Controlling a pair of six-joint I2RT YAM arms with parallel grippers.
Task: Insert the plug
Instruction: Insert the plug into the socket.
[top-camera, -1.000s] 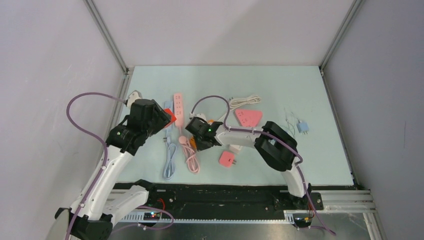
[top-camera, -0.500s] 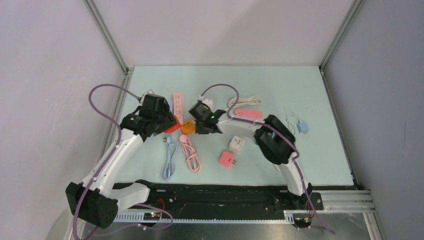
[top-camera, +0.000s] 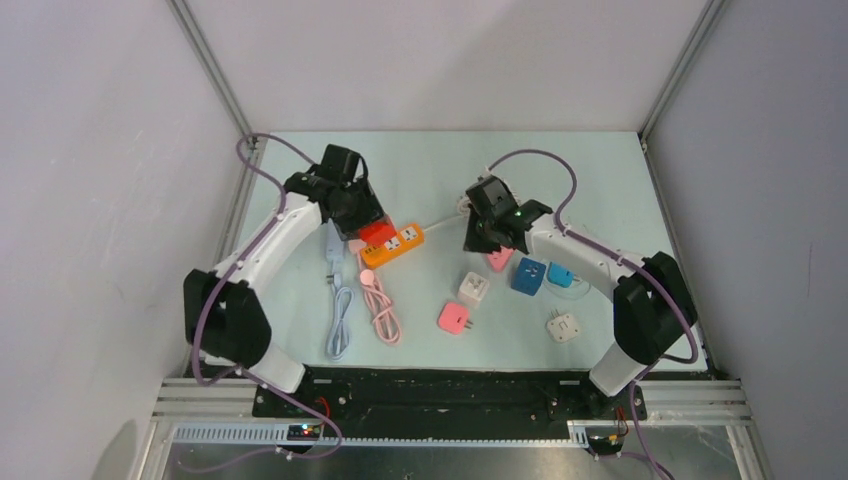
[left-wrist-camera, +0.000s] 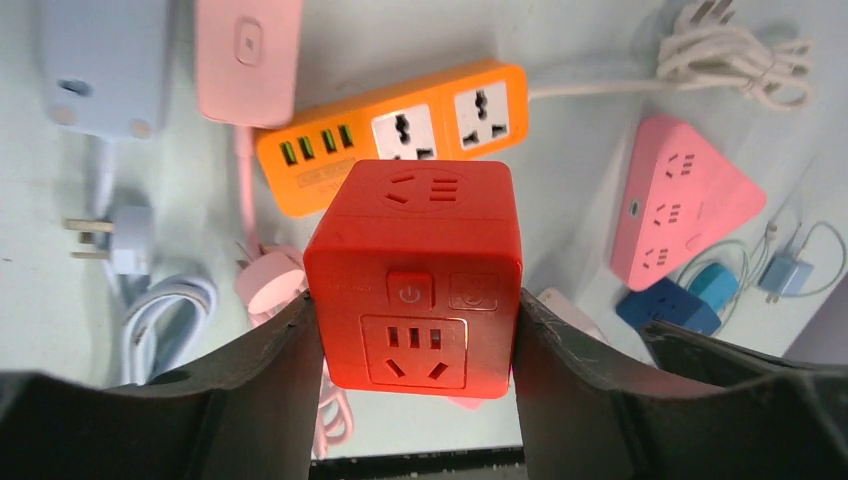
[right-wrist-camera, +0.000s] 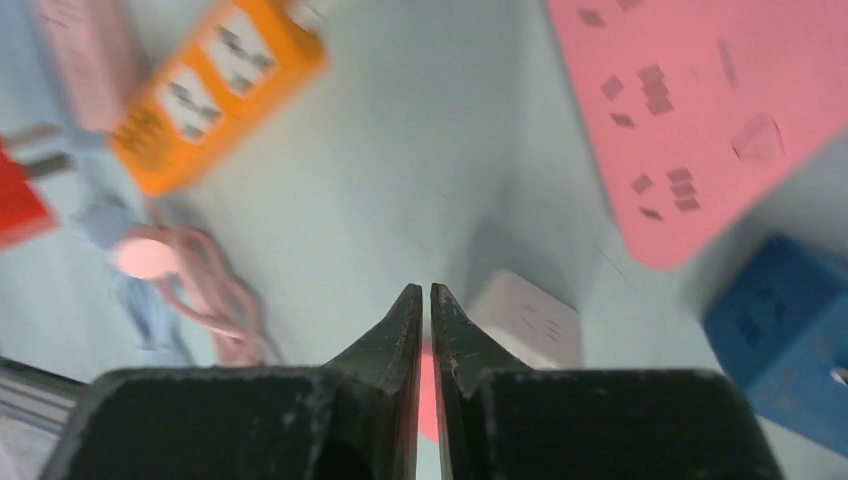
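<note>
While the left gripper (left-wrist-camera: 415, 310) clamps a red cube adapter (left-wrist-camera: 412, 235) between its fingers, lifted off the table (top-camera: 600, 180) close by the USB end of the orange power strip (left-wrist-camera: 395, 130), the right gripper (right-wrist-camera: 425, 300) hangs with its fingers drawn together on nothing, between that strip and a pink triangular socket (right-wrist-camera: 700, 110), near a white cube (right-wrist-camera: 525, 320).

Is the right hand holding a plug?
No, the right hand is almost closed, with nothing between its fingers.
</note>
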